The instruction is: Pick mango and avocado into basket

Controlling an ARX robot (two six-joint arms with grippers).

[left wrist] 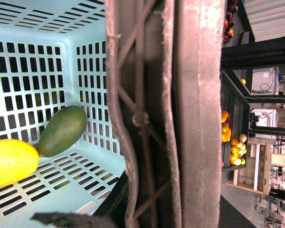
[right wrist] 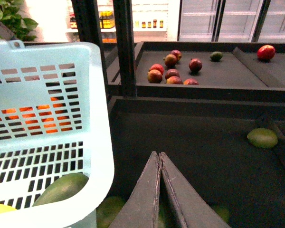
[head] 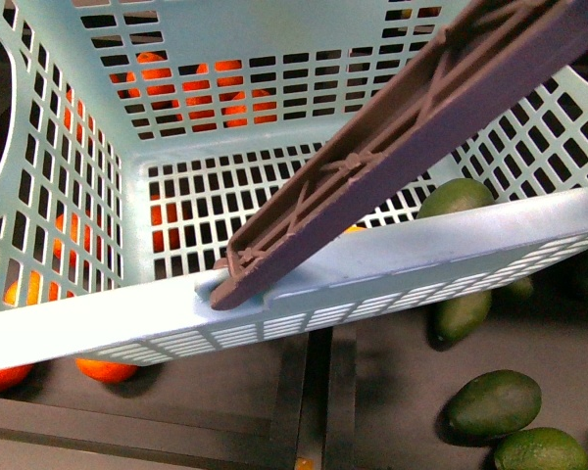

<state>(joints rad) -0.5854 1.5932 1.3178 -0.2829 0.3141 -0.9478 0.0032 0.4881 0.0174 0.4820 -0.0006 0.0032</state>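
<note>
The aqua basket [head: 372, 264] fills the front view, held up and tilted, its brown handle [head: 412, 137] raised across it. In the left wrist view the handle [left wrist: 194, 114] runs through my left gripper [left wrist: 147, 209], which is shut on it. The yellow mango [left wrist: 9, 164] and a dark green avocado [left wrist: 61, 130] lie side by side on the basket floor [left wrist: 61, 185]. My right gripper [right wrist: 159, 156] is shut and empty beside the basket [right wrist: 52, 61], above a dark bin. The avocado [right wrist: 61, 189] and a bit of the mango [right wrist: 0, 209] show through the basket's open top.
More avocados [head: 492, 401] lie in the dark bin below the basket, at the right. Oranges [head: 106, 370] lie below at the left and show through the slots. A far tray holds red fruit [right wrist: 173, 71]. A green fruit [right wrist: 262, 137] lies alone to the right.
</note>
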